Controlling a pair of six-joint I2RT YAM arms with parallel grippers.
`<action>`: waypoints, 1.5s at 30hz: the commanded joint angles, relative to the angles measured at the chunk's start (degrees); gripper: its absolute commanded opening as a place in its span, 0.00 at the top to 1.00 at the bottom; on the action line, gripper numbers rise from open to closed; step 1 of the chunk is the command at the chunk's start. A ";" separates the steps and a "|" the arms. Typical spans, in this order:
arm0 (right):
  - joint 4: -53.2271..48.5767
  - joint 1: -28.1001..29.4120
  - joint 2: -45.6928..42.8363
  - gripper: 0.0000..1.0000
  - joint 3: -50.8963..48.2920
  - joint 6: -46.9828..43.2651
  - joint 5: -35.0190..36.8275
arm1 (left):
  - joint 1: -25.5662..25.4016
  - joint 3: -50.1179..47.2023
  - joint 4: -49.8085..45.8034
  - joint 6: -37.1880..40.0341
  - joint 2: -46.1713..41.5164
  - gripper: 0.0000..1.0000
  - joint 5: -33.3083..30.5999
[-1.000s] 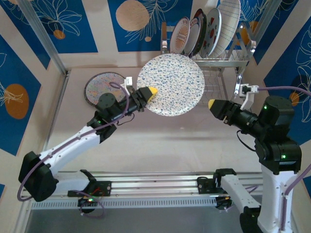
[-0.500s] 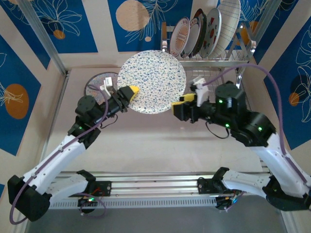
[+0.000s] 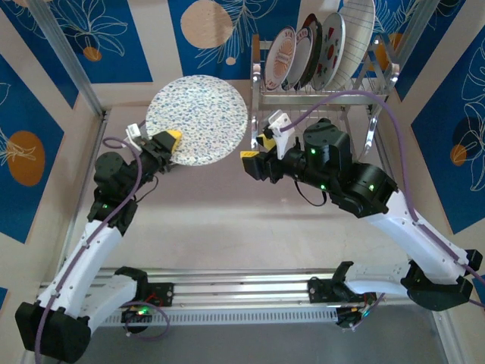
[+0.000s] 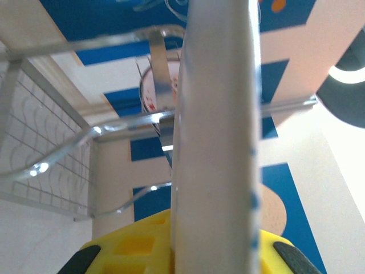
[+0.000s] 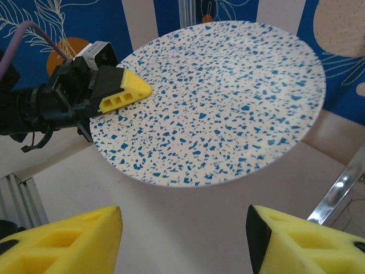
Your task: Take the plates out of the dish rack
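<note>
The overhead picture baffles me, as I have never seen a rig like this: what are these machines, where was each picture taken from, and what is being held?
These are two robot arms bolted at the near edge of a table; each ends in a two-fingered pincer with yellow tips. The wide picture comes from a fixed camera above and behind them. The other two come from small cameras on the wrists. The left pincer is shut on the rim of a blue-speckled plate, holding it above the table; its wrist camera sees that plate edge-on. The right pincer is open and holds nothing; its camera looks at the plate's face. At the back stands a chrome dish rack with several more plates upright in it.
</note>
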 commanded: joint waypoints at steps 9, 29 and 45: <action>10.32 0.25 2.99 0.39 0.72 -3.57 -2.16 | 10.30 -0.98 2.23 3.93 2.70 0.86 -0.22; 16.46 0.07 5.17 0.38 -1.14 -0.67 -2.48 | 16.07 -11.26 11.15 9.69 14.26 0.84 -6.25; 17.47 -1.25 5.90 0.38 -2.08 2.99 -3.71 | 20.10 -11.07 23.24 10.92 30.21 0.83 -3.50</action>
